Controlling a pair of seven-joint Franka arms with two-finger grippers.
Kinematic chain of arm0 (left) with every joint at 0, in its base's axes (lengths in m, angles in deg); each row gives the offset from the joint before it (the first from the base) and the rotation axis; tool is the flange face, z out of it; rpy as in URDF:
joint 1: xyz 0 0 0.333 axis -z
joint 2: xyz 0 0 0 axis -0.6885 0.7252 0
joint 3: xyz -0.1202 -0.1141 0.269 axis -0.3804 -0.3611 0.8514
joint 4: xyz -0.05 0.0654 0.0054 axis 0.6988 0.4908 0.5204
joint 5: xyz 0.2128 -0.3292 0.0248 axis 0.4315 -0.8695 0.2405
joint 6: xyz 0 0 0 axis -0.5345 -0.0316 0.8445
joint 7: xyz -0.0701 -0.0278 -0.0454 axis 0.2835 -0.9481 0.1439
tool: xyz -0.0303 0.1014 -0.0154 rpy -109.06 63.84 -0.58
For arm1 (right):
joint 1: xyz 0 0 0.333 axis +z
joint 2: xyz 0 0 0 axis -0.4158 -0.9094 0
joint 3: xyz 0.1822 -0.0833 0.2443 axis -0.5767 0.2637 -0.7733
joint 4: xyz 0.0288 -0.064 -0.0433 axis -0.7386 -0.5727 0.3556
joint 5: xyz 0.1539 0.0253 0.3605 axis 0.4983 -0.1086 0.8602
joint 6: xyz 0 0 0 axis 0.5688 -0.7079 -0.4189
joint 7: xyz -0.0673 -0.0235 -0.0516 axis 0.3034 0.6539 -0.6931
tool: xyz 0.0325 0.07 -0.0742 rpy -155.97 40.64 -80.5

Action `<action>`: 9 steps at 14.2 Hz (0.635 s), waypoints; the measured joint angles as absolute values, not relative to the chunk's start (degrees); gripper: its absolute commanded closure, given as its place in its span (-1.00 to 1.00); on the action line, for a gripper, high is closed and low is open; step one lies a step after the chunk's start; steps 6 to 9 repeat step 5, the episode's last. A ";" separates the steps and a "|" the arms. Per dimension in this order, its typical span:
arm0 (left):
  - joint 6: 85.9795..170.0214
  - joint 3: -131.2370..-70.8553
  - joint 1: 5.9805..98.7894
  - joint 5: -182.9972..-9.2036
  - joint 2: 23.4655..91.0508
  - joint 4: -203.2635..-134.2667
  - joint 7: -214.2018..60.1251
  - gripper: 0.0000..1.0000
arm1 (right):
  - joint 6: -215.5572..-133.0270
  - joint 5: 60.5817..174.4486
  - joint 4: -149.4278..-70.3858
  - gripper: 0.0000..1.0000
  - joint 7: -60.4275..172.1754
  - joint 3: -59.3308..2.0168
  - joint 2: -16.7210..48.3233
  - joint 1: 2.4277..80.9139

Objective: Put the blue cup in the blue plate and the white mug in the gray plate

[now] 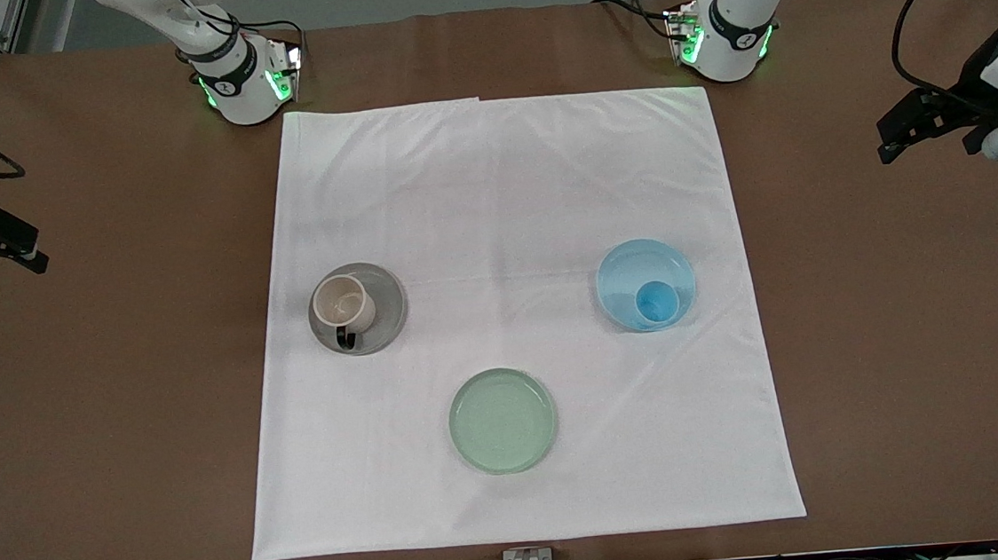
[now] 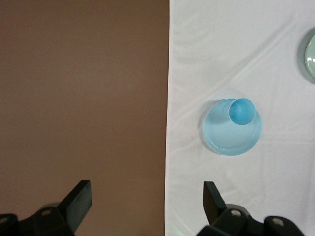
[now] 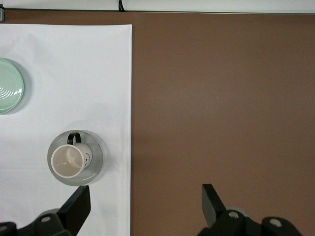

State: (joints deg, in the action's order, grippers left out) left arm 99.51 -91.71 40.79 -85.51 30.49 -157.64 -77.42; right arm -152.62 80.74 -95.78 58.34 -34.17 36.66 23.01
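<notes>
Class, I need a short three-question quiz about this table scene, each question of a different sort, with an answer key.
1. True or false: the white mug stands on the green plate.
2. Multiple choice: where is the blue cup? A) on the bare cloth B) in the blue plate C) held by a gripper
3. Fill in: the plate nearest the front camera is coloured ____.

Key
1. False: it stands on the gray plate.
2. B.
3. Green.

Note: the left gripper and the right gripper are both open and hold nothing, each over an end of the table.
</notes>
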 measured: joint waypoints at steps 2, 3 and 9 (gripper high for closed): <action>99.51 -91.71 40.79 -85.68 30.96 -157.64 -77.42 -1.00 | -152.62 80.74 -95.78 -1.00 58.34 -34.17 36.66 23.01; 99.52 -91.73 40.79 -86.25 31.26 -157.63 -77.42 -1.00 | -152.62 80.74 -95.78 -1.00 58.34 -34.17 36.66 23.01; 99.57 -91.84 40.87 -87.01 31.61 -157.59 -76.87 -1.00 | -152.62 80.74 -95.78 -1.00 58.34 -34.17 36.66 23.01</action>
